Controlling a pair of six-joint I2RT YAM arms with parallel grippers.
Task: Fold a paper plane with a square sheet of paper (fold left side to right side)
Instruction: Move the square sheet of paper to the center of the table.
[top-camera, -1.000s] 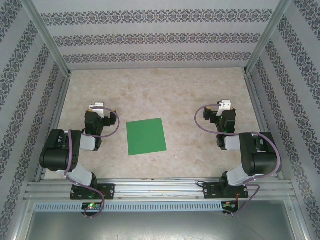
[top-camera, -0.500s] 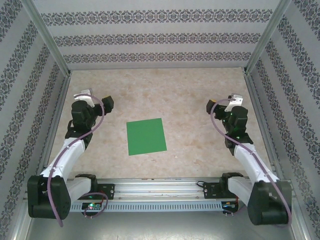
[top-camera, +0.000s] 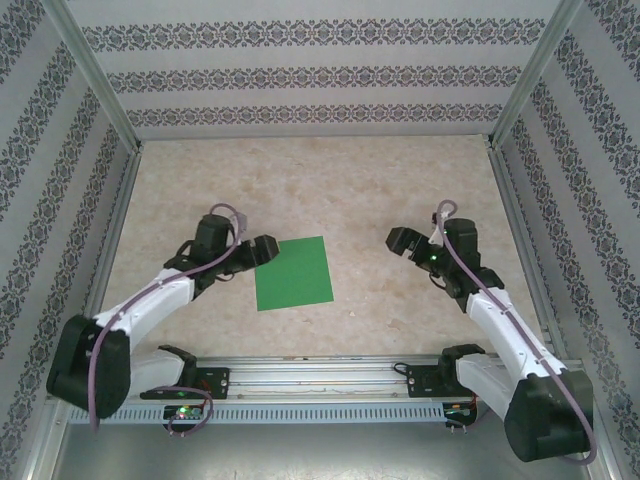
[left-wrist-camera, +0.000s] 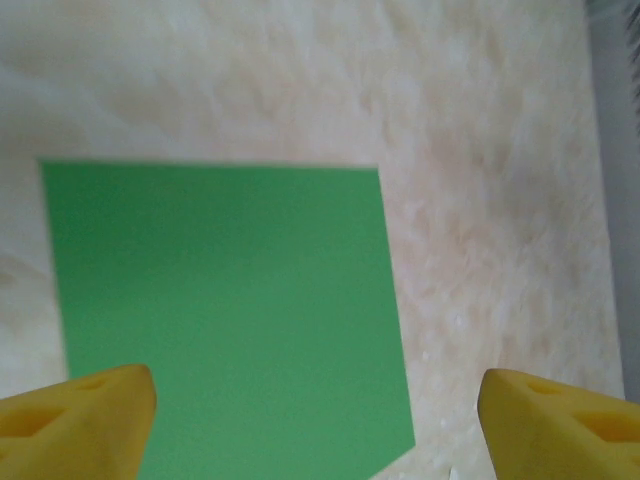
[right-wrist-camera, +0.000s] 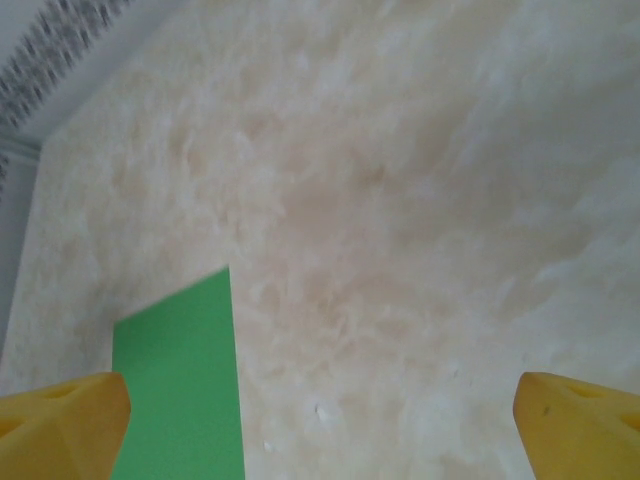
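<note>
Both arms have swung inward; left gripper (top-camera: 262, 250) and right gripper (top-camera: 400, 240) gape empty, flanking the square sheet of paper (top-camera: 292, 272) near the tabletop's (top-camera: 330, 180) middle. Both wrist views crop the sheet.

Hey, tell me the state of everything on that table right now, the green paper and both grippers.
Square sheet of paper: flat on the table, unfolded.
Left gripper: fingers open, empty, by the sheet's left edge.
Right gripper: fingers open, empty, apart from the sheet, on its right.

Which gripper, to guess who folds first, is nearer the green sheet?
Left: left gripper at the left edge of the square sheet of paper; right gripper apart, off its right edge.
</note>
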